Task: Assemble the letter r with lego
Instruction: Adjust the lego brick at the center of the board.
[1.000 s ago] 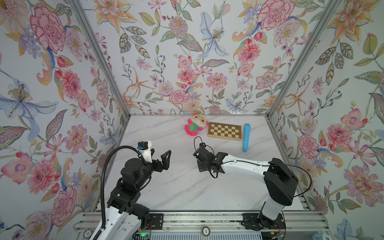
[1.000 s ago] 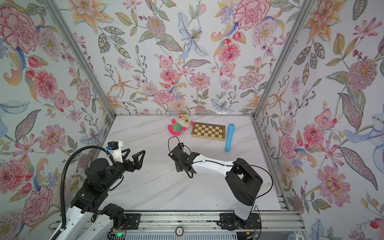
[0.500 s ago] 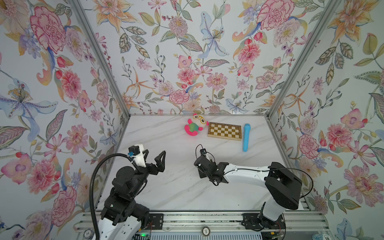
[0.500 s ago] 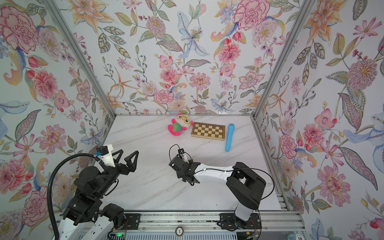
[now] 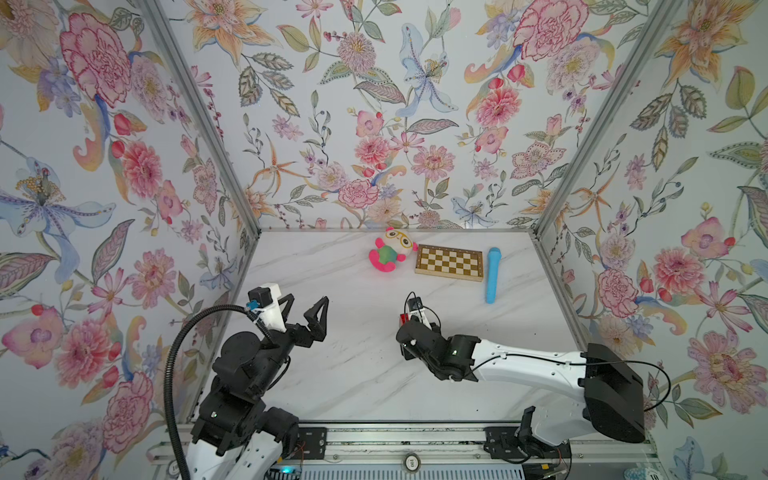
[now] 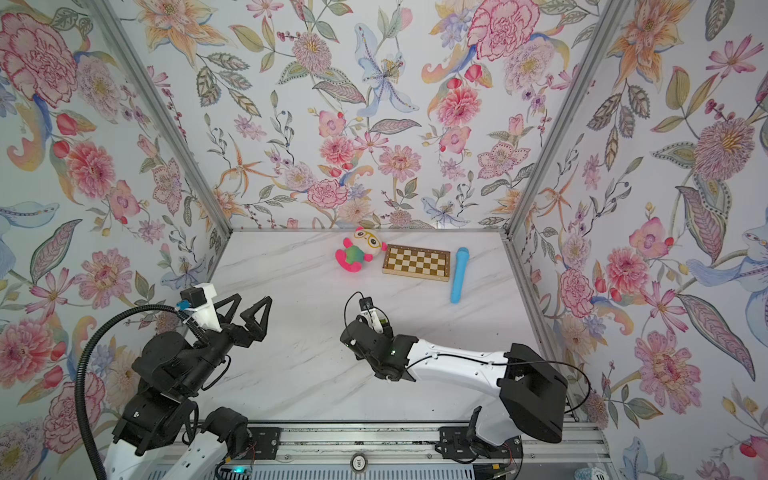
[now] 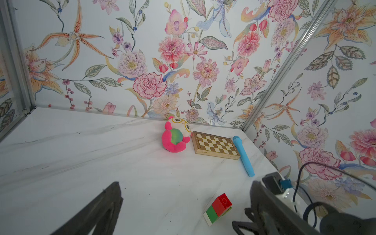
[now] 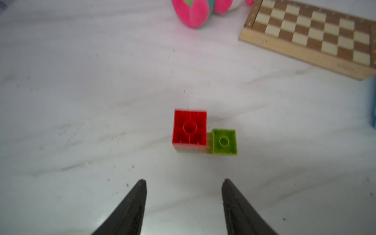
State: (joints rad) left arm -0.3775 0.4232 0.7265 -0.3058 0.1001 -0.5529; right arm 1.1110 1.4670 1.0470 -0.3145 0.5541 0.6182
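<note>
Right claw: its two dark fingers are held apart with nothing between them, so it is open and empty. The brick letter is set on the desk just ahead of the fingertips and clear of them, near the middle of the desk. In a top view only a sliver of its red brick is seen past the wrist, at about 11 o'clock from the arm's end; the claw itself is hidden there. The left claw is spread wide and empty above the desk. The letter lies well apart from it at about 3 o'clock, so the right arm is much the nearer.

The letter is judged to stand upside down. The hollow undersides of the red brick and the lime green brick are turned up toward the wrist camera, and the cream bar is at the bottom. The stem, red over the dark green brick, forms the long axis and points up. The lime green brick is set lower, at about 3 o'clock from the red one, in line with the right-hand fingertip. The build looks finished. The right claw is likely to go back and close on the letter again.
</note>
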